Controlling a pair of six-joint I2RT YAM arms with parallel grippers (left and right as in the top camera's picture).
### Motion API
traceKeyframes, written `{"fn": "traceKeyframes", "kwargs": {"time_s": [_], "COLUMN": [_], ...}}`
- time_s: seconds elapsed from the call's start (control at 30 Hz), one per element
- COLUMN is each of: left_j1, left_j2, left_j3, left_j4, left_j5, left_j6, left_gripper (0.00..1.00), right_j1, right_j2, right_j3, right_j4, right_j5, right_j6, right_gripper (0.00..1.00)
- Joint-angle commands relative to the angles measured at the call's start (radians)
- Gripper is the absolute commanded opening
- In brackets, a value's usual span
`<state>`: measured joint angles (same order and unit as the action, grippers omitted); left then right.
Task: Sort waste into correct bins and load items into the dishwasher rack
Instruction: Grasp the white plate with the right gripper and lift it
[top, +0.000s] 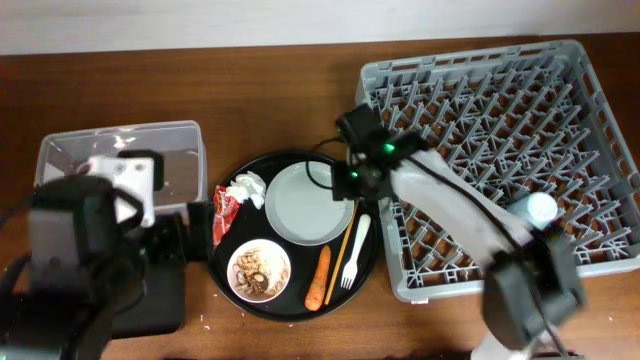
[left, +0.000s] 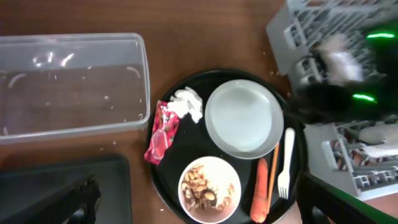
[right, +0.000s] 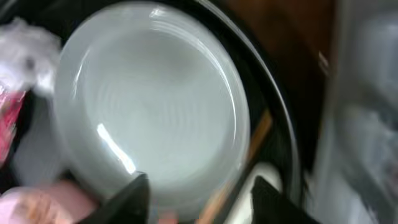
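Note:
A pale plate (top: 308, 203) lies on a round black tray (top: 232, 297) with a white napkin (top: 248, 187), red wrapper (top: 224, 212), white bowl of brown scraps (top: 259, 270), carrot (top: 319, 278), chopstick (top: 340, 250) and white fork (top: 354, 252). My right gripper (right: 202, 199) is open and empty, low over the plate's (right: 149, 106) right edge by the chopstick. My left gripper (left: 199, 208) is wide open and empty, high up to the left of the bowl (left: 209, 188). The grey rack (top: 500, 130) stands at the right with a light blue cup (top: 535, 208) in it.
A clear tub (top: 120, 135) stands at the back left and looks empty. A shallow black tray (top: 150, 300) lies in front of it, partly under my left arm. The rack's near left corner (left: 292, 43) sits close to the round tray.

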<state>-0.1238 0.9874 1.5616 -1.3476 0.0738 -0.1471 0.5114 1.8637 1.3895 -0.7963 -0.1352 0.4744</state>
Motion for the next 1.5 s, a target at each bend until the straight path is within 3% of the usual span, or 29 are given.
{"fn": "traceKeyframes", "kwargs": {"time_s": [0.0, 0.2, 0.4, 0.47, 0.63, 0.67, 0.83, 0.93, 1.1, 1.17, 1.23, 1.37, 1.47], "left_j1": [0.005, 0.005, 0.005, 0.005, 0.005, 0.005, 0.005, 0.005, 0.005, 0.005, 0.005, 0.005, 0.005], "left_j2": [-0.058, -0.058, -0.058, -0.058, -0.058, -0.058, -0.058, -0.058, -0.058, -0.058, -0.058, -0.058, -0.058], "left_j3": [0.002, 0.002, 0.002, 0.002, 0.002, 0.002, 0.002, 0.002, 0.002, 0.002, 0.002, 0.002, 0.002], "left_j4": [-0.002, -0.002, -0.002, -0.002, -0.002, -0.002, -0.002, -0.002, -0.002, -0.002, -0.002, -0.002, -0.002], "left_j5": [-0.010, -0.010, -0.010, -0.010, -0.010, -0.010, -0.010, -0.011, -0.010, -0.010, -0.010, -0.010, -0.010], "left_j6": [0.006, 0.006, 0.005, 0.006, 0.006, 0.006, 0.006, 0.006, 0.006, 0.006, 0.006, 0.006, 0.006], "left_gripper": [0.99, 0.99, 0.99, 0.99, 0.99, 0.99, 0.99, 0.99, 0.99, 0.99, 0.99, 0.99, 0.99], "right_j1": [0.026, 0.031, 0.032, 0.032, 0.032, 0.032, 0.032, 0.032, 0.032, 0.032, 0.032, 0.032, 0.032], "right_j2": [0.138, 0.195, 0.082, 0.017, -0.053, -0.024, 0.140, 0.165, 0.216, 0.218, 0.206, 0.005, -0.196], "right_j3": [-0.018, -0.018, 0.049, 0.060, 0.058, 0.051, 0.048, 0.047, 0.047, 0.047, 0.047, 0.050, 0.050], "right_j4": [0.010, 0.038, -0.009, -0.020, -0.040, -0.037, 0.004, 0.034, 0.050, 0.055, 0.053, 0.021, -0.040], "right_j5": [-0.008, 0.016, 0.058, 0.067, 0.081, 0.089, 0.095, 0.090, 0.035, 0.031, 0.031, 0.056, 0.215], "right_j6": [0.017, 0.039, 0.018, 0.009, -0.013, -0.013, -0.013, -0.014, -0.014, -0.014, -0.018, -0.033, -0.033], "right_gripper": [0.45, 0.40, 0.10, 0.04, 0.05, 0.25, 0.30, 0.23, 0.22, 0.06, 0.04, 0.04, 0.04]}}
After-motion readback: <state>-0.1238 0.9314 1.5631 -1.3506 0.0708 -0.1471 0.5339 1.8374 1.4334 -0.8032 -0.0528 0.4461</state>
